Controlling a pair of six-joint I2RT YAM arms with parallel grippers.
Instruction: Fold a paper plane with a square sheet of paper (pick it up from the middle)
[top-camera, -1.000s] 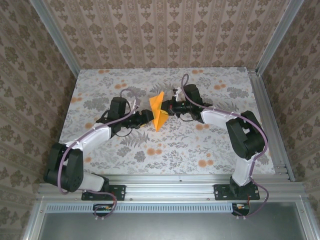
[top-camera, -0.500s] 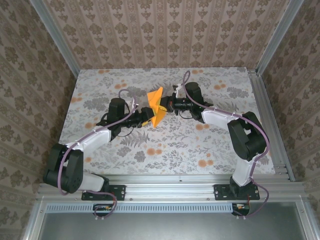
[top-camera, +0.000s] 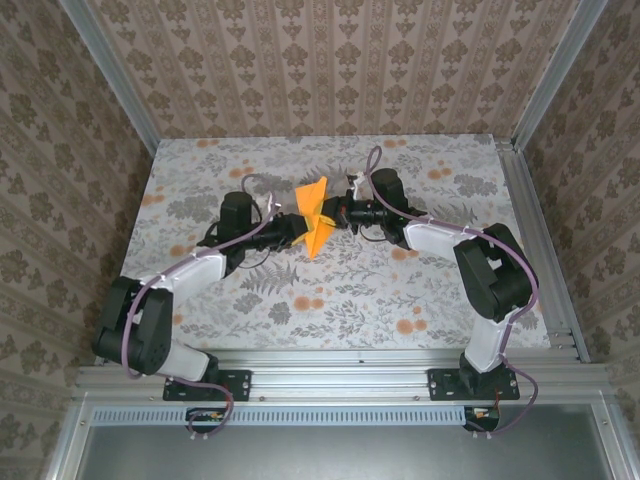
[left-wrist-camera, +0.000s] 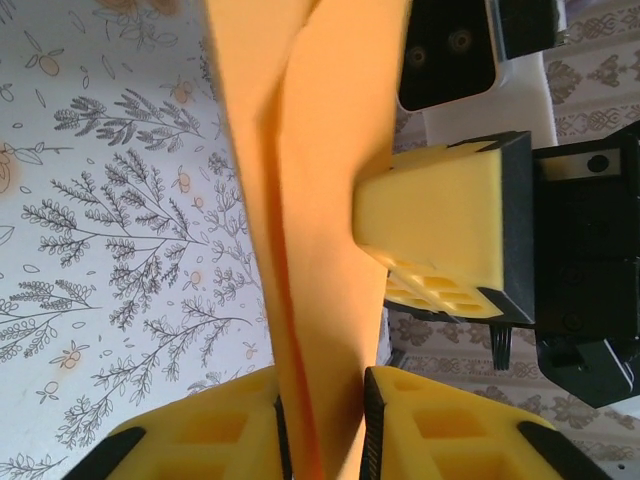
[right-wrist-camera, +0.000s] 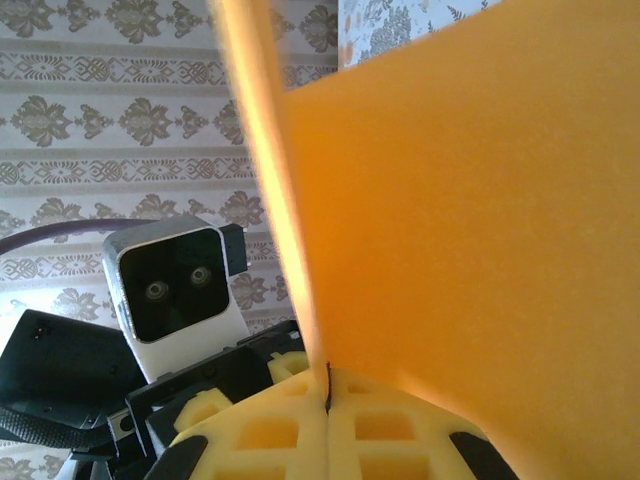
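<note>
The square sheet of paper (top-camera: 314, 215), bright orange and folded into a narrow pointed shape, hangs above the middle of the table between both arms. My right gripper (top-camera: 331, 213) is shut on its right side; in the right wrist view the pads (right-wrist-camera: 300, 420) meet on the paper's edge (right-wrist-camera: 450, 200). My left gripper (top-camera: 297, 230) is closing around the lower left part. In the left wrist view the folded layers (left-wrist-camera: 320, 200) stand in the narrow gap of my left gripper (left-wrist-camera: 322, 425), the pads still closing on them. The right gripper's yellow finger (left-wrist-camera: 440, 230) presses the sheet from the far side.
The flower-print table (top-camera: 330, 290) lies below the paper. Patterned walls and metal frame rails (top-camera: 535, 230) close in the sides and back. The left wrist's camera housing (right-wrist-camera: 175, 290) sits just beyond the paper in the right wrist view.
My left gripper has partly closed from wide open around the paper. The paper has shifted slightly left and towards the back, still pinched by the right gripper.
</note>
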